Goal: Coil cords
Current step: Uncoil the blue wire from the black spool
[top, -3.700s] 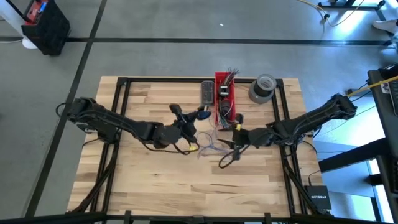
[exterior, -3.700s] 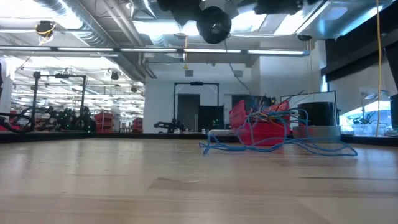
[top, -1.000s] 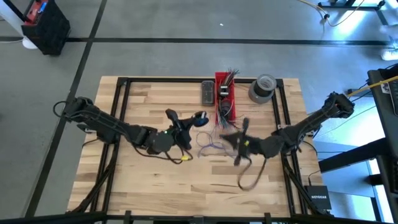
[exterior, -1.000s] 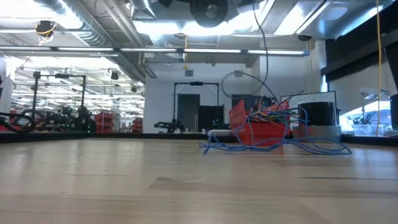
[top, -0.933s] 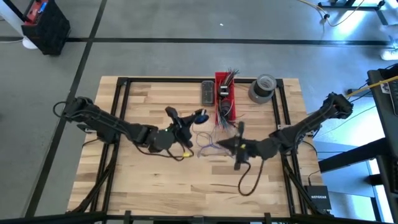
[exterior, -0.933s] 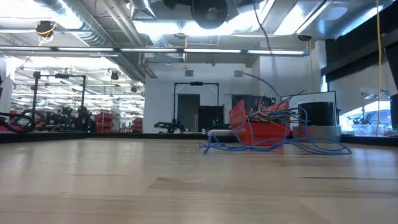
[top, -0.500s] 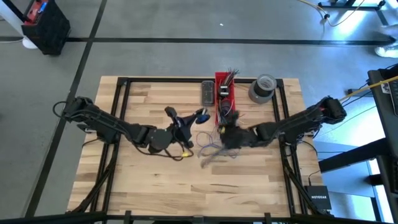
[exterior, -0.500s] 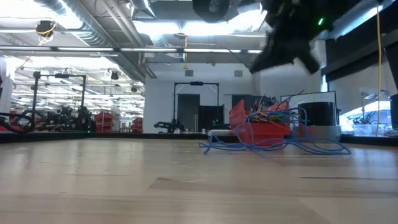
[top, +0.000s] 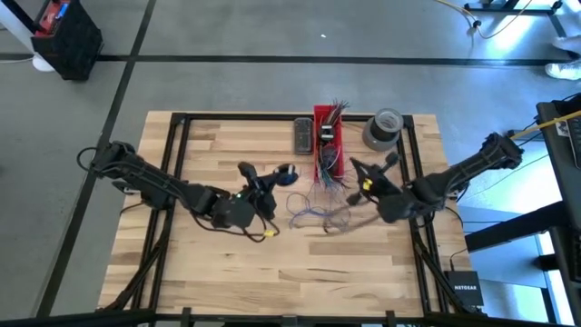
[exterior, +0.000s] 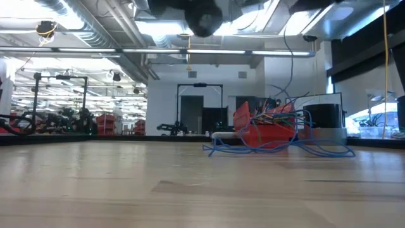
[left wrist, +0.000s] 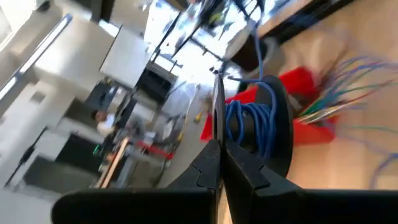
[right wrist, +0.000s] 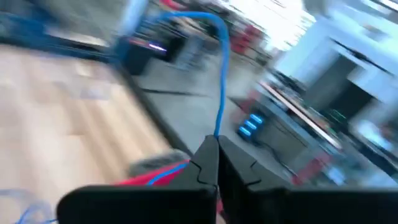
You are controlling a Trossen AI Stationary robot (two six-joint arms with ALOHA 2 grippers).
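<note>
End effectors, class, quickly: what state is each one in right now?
Left end effector: closed on the rim of a black spool wound with thin blue cord.
Right end effector: closed on a thin blue cord.

The table (top: 227, 272) is pale wood planks (smooth, slightly shiny); the red bin (exterior: 269, 134) looks plastic.

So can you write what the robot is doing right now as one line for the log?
left hand: shut on spool of blue cord | right hand: shut on blue cord | loose cords: on table by red bin
</note>
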